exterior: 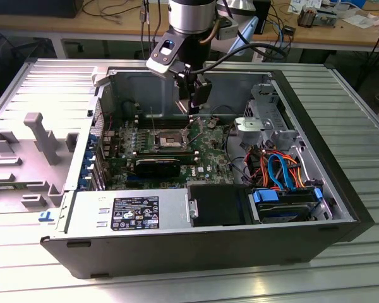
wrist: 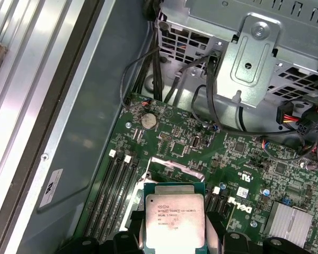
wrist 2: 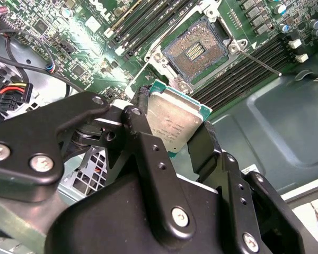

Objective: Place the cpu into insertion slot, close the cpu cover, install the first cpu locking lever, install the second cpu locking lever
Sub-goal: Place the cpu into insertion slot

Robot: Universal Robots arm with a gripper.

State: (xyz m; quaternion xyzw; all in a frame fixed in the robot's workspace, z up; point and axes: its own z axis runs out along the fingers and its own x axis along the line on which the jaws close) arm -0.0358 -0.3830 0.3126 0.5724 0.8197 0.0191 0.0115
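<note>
Closest up in the second wrist view is the gripper (wrist 2: 168, 127), its black fingers (wrist 2: 144, 145) clenched on opposite edges of the cpu (wrist 2: 176, 119). The silver lid faces the camera, with a thin green edge showing round it. There's small print on the lid, and one corner is tucked behind a finger. The chip is up in the air, clear of the board.

Past it is the insertion slot (wrist 2: 193, 50), uncovered with its bare contacts showing and nothing seated in it. A thin lever rod (wrist 2: 259, 61) pokes out next to it, with the long memory slots (wrist 2: 238, 74) just beside. The cpu cover is sitting open.

In the exterior view the arm hangs at about 1 o'clock from the socket, and the chip is too small to pick out there. The power supply (exterior: 132, 211), with a black label, is at roughly 7 o'clock. The orange and blue cables (exterior: 278, 167) are around 4 o'clock, partly buried behind the drive cage (exterior: 265, 117)
</note>
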